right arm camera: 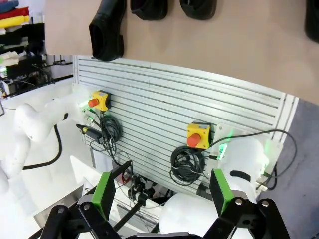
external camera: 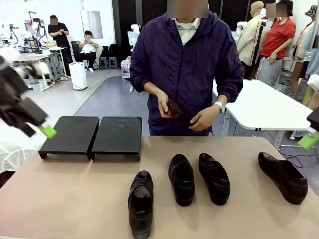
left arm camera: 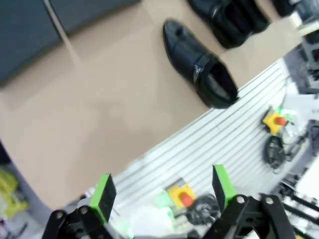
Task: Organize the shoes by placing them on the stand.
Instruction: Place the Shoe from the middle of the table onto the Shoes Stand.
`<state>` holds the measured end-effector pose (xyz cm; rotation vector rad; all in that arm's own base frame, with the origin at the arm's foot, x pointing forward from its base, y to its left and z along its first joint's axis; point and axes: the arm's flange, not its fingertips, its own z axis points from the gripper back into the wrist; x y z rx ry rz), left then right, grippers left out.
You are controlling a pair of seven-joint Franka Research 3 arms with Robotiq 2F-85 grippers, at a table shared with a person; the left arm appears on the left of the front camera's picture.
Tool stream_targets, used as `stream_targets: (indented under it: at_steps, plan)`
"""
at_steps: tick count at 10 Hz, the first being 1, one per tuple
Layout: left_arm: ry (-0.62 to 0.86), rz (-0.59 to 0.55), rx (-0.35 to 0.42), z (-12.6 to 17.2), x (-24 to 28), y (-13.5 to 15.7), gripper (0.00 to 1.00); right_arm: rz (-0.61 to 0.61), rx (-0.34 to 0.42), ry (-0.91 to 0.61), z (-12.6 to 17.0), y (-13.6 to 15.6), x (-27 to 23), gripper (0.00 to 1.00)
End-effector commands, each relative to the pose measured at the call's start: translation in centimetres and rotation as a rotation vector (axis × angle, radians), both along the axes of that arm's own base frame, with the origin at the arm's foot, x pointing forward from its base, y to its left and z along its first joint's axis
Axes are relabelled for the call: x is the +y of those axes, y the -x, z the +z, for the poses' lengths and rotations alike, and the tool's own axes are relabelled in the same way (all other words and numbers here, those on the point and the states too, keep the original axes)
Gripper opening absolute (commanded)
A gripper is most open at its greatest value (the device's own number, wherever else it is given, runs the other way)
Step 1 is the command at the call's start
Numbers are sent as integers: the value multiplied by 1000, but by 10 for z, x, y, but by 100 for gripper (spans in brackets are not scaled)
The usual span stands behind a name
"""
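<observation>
4 shoes (external camera: pixel 140 203) look stiff, glossy, likely slippery, fairly light; I'd pinch the heel collar wall. My left hand (left arm camera: pixel 163 191) and right hand (right arm camera: pixel 162 191) both spread apart, empty.

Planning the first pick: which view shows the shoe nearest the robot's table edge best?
Left wrist view: the nearest shoe lies whole, seen from above. Front view shows the nearest shoe foreshortened; right wrist view catches its heel end, toe cropped.

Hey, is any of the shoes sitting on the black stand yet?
No, all four shoes lie on the table, none of them touching the stand.
</observation>
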<state>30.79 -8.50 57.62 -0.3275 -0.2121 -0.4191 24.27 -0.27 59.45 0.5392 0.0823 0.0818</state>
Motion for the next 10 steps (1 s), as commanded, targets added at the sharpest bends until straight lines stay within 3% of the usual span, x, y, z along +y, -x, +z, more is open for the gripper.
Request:
stream_targets:
  at_steps: [1,2,3,5,6,8,9,10]
  plan:
    - [-55,30,170,-21,-56,8,100,22,-5,-28,4,-1,-2,100]
    - [-105,8,249,-19,-155,-6,100,22,-5,-28,4,-1,-2,100]
    - [-113,5,283,-36,-189,0,100,22,-5,-28,4,-1,-2,100]
    - [-12,-83,301,-30,-196,-15,100,22,-5,-28,4,-1,-2,100]
    - [-103,-14,281,-52,-204,24,100,22,-5,-28,4,-1,-2,100]
    - [-103,-14,281,-52,-204,24,100,22,-5,-28,4,-1,-2,100]
    - [-77,-37,301,-50,-222,11,100,22,-5,-28,4,-1,-2,100]
    - [-66,119,315,-64,-218,10,100,22,-5,-28,4,-1,-2,100]
